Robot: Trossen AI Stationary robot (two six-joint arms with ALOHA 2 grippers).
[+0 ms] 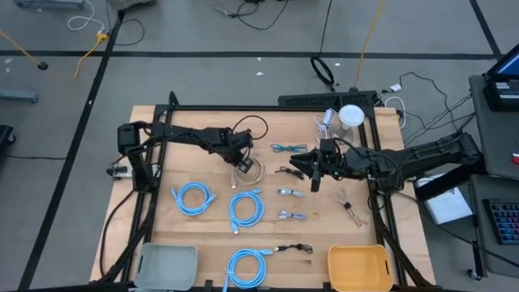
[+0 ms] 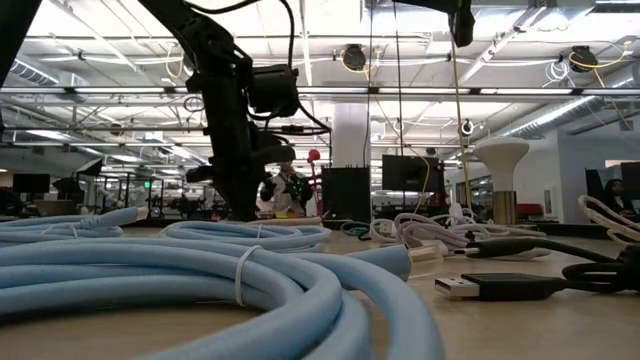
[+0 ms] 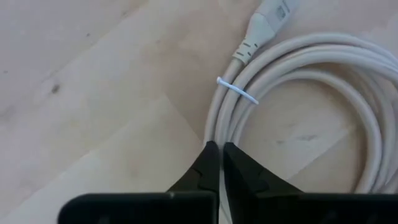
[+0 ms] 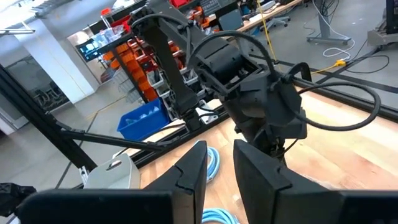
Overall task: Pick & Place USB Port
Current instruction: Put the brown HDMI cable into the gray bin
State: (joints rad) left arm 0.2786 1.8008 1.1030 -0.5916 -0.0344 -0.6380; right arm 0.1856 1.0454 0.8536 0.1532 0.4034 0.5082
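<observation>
The desk (image 1: 316,235) is pale, matte wood with faint grain and board seams. Near its middle lies a white cable (image 3: 298,106), smooth and round in section, wound into a flat loop and cinched by a thin white tie (image 3: 237,91); its moulded, ribbed plug (image 3: 264,25) sticks out past the loop's rim, its long axis running flat along the wood and pointing away from the coil. The left end effector (image 3: 216,163) has its two dark, wedge-shaped fingers pressed together right at the loop's edge, the strands running in under the tips; whether a strand is actually pinched cannot be told. The right end effector (image 4: 219,163) hangs above the desk just right of centre, its flat black fingers a narrow gap apart with nothing between them. Three coils of glossy light-blue cable (image 1: 193,197) lie toward the front, along with short dark leads (image 1: 292,247). At the front corners sit a grey-green tray (image 1: 166,264) and a yellow tray (image 1: 358,266), both rounded rectangles.
</observation>
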